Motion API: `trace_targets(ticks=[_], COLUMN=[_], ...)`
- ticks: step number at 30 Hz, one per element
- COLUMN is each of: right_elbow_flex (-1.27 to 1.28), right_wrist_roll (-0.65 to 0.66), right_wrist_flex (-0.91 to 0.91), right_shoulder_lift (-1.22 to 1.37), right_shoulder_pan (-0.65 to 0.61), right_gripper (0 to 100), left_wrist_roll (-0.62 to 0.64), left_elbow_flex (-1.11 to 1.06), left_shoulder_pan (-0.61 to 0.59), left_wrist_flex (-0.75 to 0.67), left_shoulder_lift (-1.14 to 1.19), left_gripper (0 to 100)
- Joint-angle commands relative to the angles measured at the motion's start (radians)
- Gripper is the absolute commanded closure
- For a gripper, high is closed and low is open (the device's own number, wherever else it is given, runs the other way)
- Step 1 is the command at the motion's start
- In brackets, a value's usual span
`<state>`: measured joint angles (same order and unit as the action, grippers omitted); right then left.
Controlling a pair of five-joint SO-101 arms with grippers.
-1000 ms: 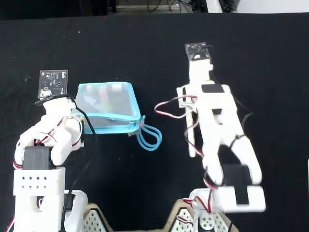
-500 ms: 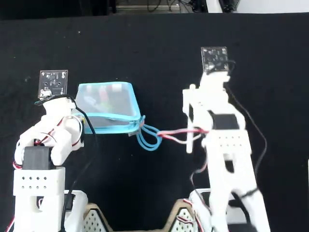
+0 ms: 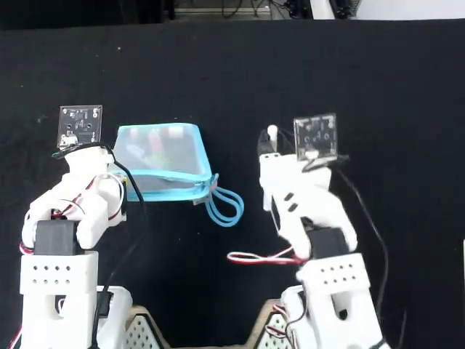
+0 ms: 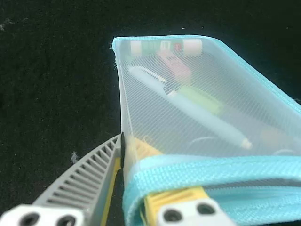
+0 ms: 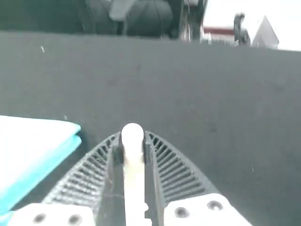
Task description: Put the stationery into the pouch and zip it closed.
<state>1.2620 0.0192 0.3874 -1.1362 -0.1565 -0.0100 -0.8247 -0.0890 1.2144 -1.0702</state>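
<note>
Black cloth covers the worktop (image 3: 407, 87), matte and flecked with lint. One pouch (image 3: 163, 163) lies flat on it left of centre: a rectangular bag of translucent ribbed mesh, edged all round with light-blue tape, with a blue zip band along its near side and two blue cord loops (image 3: 227, 207) trailing off its right corner. Through the mesh, from the left wrist view, one long pale-blue pen (image 4: 188, 110) lies slantwise, with one green marker (image 4: 200, 99) and one red piece (image 4: 175, 66) beside it; other pale shapes near them are too faint to name. The left jaws are clamped on the pouch's corner at the zip band, a grey ribbed finger (image 4: 84, 181) outside and a yellow one (image 4: 141, 153) under the mesh. The right jaws, well apart from the pouch, grip one white round-tipped stick (image 5: 133, 160) standing upright between two ribbed fingers. Two white plastic arms, the left arm (image 3: 73, 218) and the right arm (image 3: 312, 218), each carry a small square board and red-and-white wires. Dark cables lie beyond the worktop's far edge.
</note>
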Motion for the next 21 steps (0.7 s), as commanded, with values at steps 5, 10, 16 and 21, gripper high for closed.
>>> trace_targets(ticks=[5,10,16,21], right_elbow_flex=[0.022,0.022,0.036,0.036], right_wrist_roll=[-0.103,-0.219,-0.227,-0.221], right_wrist_flex=[-0.038,0.021,0.028,0.130], right_shoulder_lift=[-0.214,-0.363,-0.533,-0.705], right_shoulder_pan=[-0.025,-0.028,-0.032,-0.158], right_gripper=[98.7,98.5,98.6,98.4], left_wrist_roll=[-0.006,-0.006,-0.006,-0.006], left_elbow_flex=[0.007,0.007,0.007,0.005], left_shoulder_pan=[-0.012,-0.012,-0.012,-0.012], left_wrist_flex=[-0.020,-0.020,-0.020,-0.020], left_shoulder_lift=[0.000,0.000,0.000,0.000], left_gripper=[97,97,97,97])
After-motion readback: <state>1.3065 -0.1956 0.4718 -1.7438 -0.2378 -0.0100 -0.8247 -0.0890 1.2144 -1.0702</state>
